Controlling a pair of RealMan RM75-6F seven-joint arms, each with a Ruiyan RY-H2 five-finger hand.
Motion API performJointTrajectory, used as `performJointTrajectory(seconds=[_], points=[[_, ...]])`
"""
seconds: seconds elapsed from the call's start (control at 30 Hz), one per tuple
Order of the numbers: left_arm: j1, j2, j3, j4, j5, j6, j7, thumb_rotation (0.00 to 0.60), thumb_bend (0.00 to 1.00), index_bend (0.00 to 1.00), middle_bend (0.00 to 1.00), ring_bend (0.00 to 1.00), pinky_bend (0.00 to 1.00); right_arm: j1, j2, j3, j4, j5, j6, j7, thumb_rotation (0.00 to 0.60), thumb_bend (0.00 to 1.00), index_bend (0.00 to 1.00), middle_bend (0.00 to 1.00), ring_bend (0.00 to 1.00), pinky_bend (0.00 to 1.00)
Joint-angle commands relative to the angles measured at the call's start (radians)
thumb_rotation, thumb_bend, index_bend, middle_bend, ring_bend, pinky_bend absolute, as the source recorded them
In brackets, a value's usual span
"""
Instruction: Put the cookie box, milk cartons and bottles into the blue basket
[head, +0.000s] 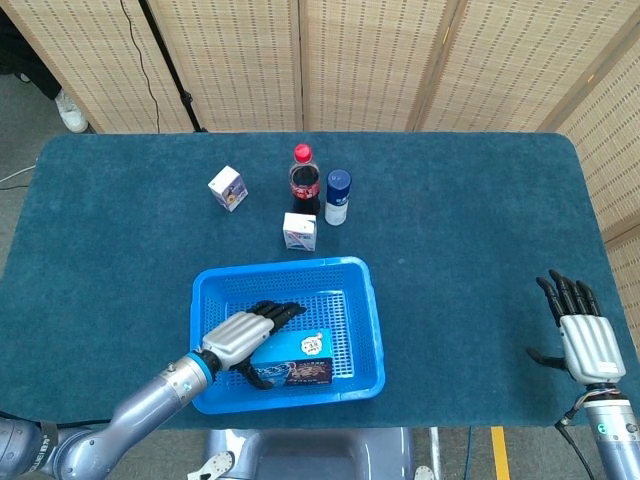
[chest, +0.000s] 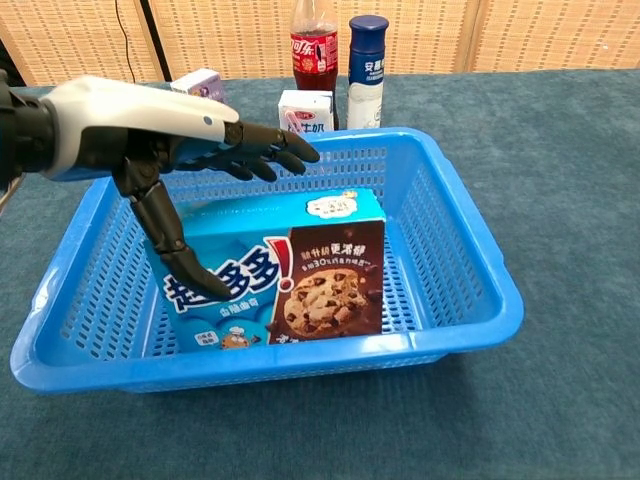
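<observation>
The blue and brown cookie box leans on its long edge inside the blue basket, near the front wall. My left hand hovers over the box with fingers stretched out flat and its thumb touching the box front. From above, the left hand lies beside the cookie box in the basket. Behind the basket stand a cola bottle, a blue-capped white bottle and two milk cartons. My right hand is open at the table's right edge.
The teal table has bare cloth to the right of the basket. Folding wicker screens stand behind the table. In the chest view the cola bottle, white bottle and nearer carton crowd the basket's far rim.
</observation>
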Motion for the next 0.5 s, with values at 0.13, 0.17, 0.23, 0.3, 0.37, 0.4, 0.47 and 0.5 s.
performJointTrajectory(seconds=[0.13,0.17,0.23,0.3,0.37,0.4,0.47,0.5], points=[[0.096,0.07,-0.038,0.007,0.221,-0.001,-0.181,0.6,0.04,0.0,0.0,0.0,0.0,0.0,-0.001,-0.001,-0.002,0.0,-0.001,-0.004,0.6,0.0,0.0,0.0,0.0,0.0],[0.117,0.078,-0.049,0.01,0.263,0.012,-0.217,0.6,0.04,0.0,0.0,0.0,0.0,0.0,-0.001,-0.001,-0.002,0.001,-0.001,-0.005,0.6,0.0,0.0,0.0,0.0,0.0],[0.145,0.089,-0.063,0.019,0.319,0.033,-0.27,0.6,0.04,0.0,0.0,0.0,0.0,0.0,-0.001,-0.001,-0.002,0.001,-0.002,-0.006,0.6,0.0,0.0,0.0,0.0,0.0],[0.176,0.101,-0.086,0.039,0.375,0.069,-0.331,0.6,0.03,0.0,0.0,0.0,0.0,0.0,-0.001,-0.002,-0.003,0.0,-0.001,-0.006,0.6,0.0,0.0,0.0,0.0,0.0],[0.192,0.113,-0.098,0.061,0.409,0.087,-0.368,0.6,0.04,0.0,0.0,0.0,0.0,0.0,-0.001,-0.002,-0.003,0.0,-0.001,-0.005,0.6,0.0,0.0,0.0,0.0,0.0],[0.2,0.126,-0.108,0.082,0.421,0.099,-0.386,0.6,0.04,0.0,0.0,0.0,0.0,0.0,-0.001,-0.002,-0.003,0.0,0.0,-0.007,0.6,0.0,0.0,0.0,0.0,0.0],[0.205,0.142,-0.121,0.109,0.431,0.104,-0.41,0.6,0.03,0.0,0.0,0.0,0.0,0.0,-0.001,-0.001,-0.004,0.0,0.0,-0.007,0.6,0.0,0.0,0.0,0.0,0.0],[0.206,0.148,-0.128,0.126,0.435,0.108,-0.422,0.6,0.04,0.0,0.0,0.0,0.0,0.0,-0.001,-0.002,-0.004,0.0,0.0,-0.008,0.6,0.0,0.0,0.0,0.0,0.0]])
